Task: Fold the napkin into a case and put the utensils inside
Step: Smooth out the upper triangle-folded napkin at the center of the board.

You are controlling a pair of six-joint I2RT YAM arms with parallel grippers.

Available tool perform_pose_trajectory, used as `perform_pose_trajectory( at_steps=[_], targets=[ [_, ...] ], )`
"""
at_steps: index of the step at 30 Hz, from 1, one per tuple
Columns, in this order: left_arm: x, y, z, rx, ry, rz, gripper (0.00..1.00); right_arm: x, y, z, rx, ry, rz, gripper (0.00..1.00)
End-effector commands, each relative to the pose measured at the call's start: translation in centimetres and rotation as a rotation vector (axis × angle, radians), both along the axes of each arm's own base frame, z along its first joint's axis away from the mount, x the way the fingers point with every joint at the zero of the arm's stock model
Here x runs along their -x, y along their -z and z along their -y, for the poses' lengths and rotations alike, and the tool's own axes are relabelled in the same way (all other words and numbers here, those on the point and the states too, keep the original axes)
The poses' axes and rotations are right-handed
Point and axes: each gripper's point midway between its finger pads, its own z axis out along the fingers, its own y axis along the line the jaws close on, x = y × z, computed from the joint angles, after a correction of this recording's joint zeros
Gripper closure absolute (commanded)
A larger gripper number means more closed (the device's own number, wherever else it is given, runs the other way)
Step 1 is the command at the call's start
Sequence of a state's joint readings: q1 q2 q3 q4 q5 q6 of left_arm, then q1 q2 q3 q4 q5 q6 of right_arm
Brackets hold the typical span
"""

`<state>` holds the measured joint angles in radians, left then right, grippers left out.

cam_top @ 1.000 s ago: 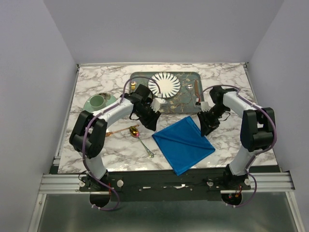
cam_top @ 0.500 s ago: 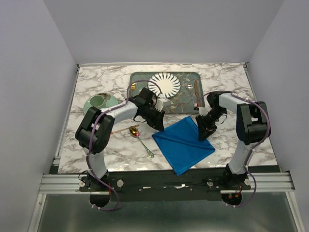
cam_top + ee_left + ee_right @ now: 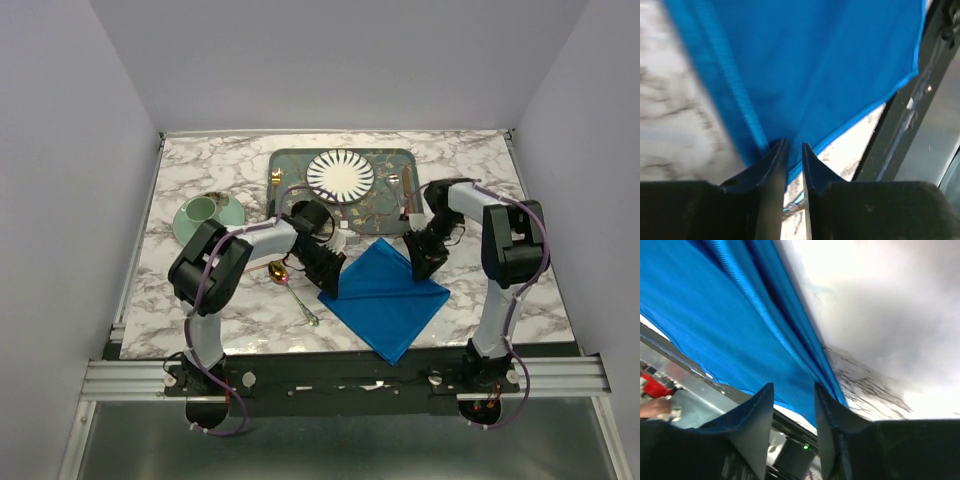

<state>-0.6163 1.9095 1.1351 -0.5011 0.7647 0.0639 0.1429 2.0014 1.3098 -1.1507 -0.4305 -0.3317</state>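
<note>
The bright blue napkin (image 3: 390,300) lies as a diamond on the marble near the front edge, with a folded band along its upper left side (image 3: 735,90). My left gripper (image 3: 330,285) is at its left corner. Its jaws (image 3: 793,143) stand almost together, with the cloth edge just beyond the tips. My right gripper (image 3: 422,268) sits over the napkin's upper right edge. It is open (image 3: 792,386), with the cloth (image 3: 740,325) just beyond its fingertips. The spoon (image 3: 281,273) lies left of the napkin. My left arm hides the fork. No case is in view.
The grey-green tray (image 3: 290,165) at the back holds the striped plate (image 3: 340,176) and brown-handled cutlery (image 3: 408,190). A green cup on a saucer (image 3: 205,211) stands at the left. The table's metal front rail (image 3: 340,365) runs just below the napkin's bottom corner.
My left gripper slid right and toward the front, narrowing onto the napkin's left corner. The right gripper stayed over the upper right edge. The napkin shifted right and turned a little.
</note>
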Motion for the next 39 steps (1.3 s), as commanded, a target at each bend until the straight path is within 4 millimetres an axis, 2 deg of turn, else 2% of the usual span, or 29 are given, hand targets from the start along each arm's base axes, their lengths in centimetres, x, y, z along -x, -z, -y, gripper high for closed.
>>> perform_pose_trajectory(
  at_steps=[1, 3, 4, 7, 12, 18, 24, 27, 34, 39],
  targets=[
    [1.6, -3.7, 0.1, 0.049, 0.102, 0.074, 0.68, -3.3, -2.9, -0.5, -0.055, -0.07, 0.16, 0.49],
    [0.9, -4.9, 0.0, 0.072, 0.092, 0.113, 0.62, -5.1, -4.0, -1.1, -0.078, -0.052, 0.211, 0.44],
    [0.2, -5.7, -0.2, 0.085, 0.076, 0.141, 0.61, -5.7, -4.4, -1.6, -0.098, -0.045, 0.225, 0.38],
    [-0.7, -7.2, -0.6, 0.112, 0.063, 0.192, 0.57, -7.1, -4.4, -2.5, -0.125, -0.041, 0.233, 0.3],
    [-3.4, -9.3, -1.7, 0.146, -0.029, 0.261, 0.5, -8.6, -3.4, -4.0, -0.107, -0.066, 0.257, 0.27],
    [-5.8, -10.9, -3.2, 0.158, -0.138, 0.329, 0.49, -9.1, -1.4, -6.1, -0.115, -0.108, 0.245, 0.31],
    [-6.1, -10.9, -4.6, 0.146, -0.196, 0.324, 0.49, -8.2, 0.2, -8.8, -0.134, -0.192, 0.221, 0.38],
    [-6.0, -11.0, -5.0, 0.146, -0.214, 0.322, 0.49, -7.5, 0.8, -10.2, -0.143, -0.244, 0.212, 0.45],
    [-6.0, -11.1, -6.2, 0.154, -0.28, 0.316, 0.5, -5.6, 0.3, -13.3, -0.193, -0.4, 0.255, 0.5],
    [-7.0, -10.8, -6.9, 0.147, -0.319, 0.35, 0.5, -6.8, -0.5, -13.1, -0.136, -0.4, 0.332, 0.49]
  ],
)
